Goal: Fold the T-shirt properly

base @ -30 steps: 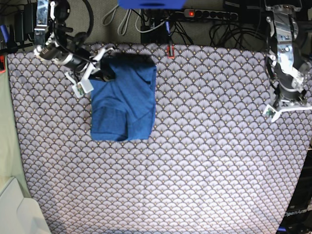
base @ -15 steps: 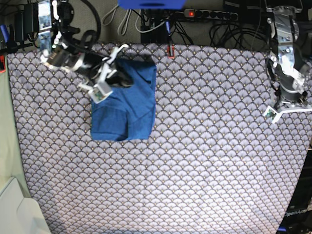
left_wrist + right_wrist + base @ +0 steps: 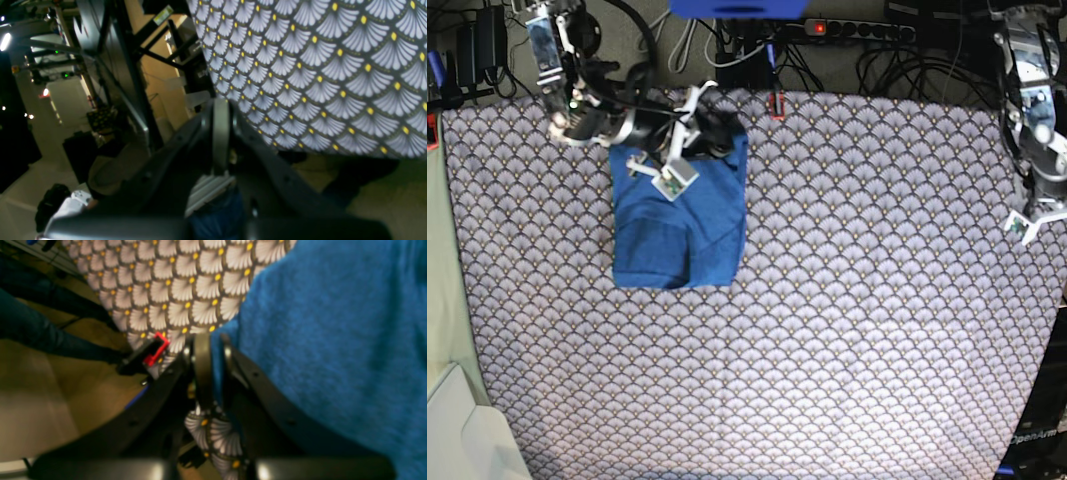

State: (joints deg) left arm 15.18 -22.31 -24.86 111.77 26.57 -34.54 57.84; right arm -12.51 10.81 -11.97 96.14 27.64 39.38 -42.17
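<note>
Right pincer [image 3: 210, 350] has slid right along the far edge, above the T-shirt [image 3: 682, 215]; fold nearly done.

Most of the scallop-patterned cloth [image 3: 847, 330] is bare, so the whole near half and the middle-to-right stretch are wide open for a gripper to sweep through. The only thing on the surface is the folded blue shirt [image 3: 682, 225] at the far left, with the right arm [image 3: 602, 110] stretched over its far edge, so that corner is crowded. The left gripper [image 3: 1027, 215] hangs at the right edge, off to the side. Beyond the far edge it's a tangle of cables and a power strip [image 3: 857, 30], plus a red clip [image 3: 777, 103] on the cloth's far edge.
</note>
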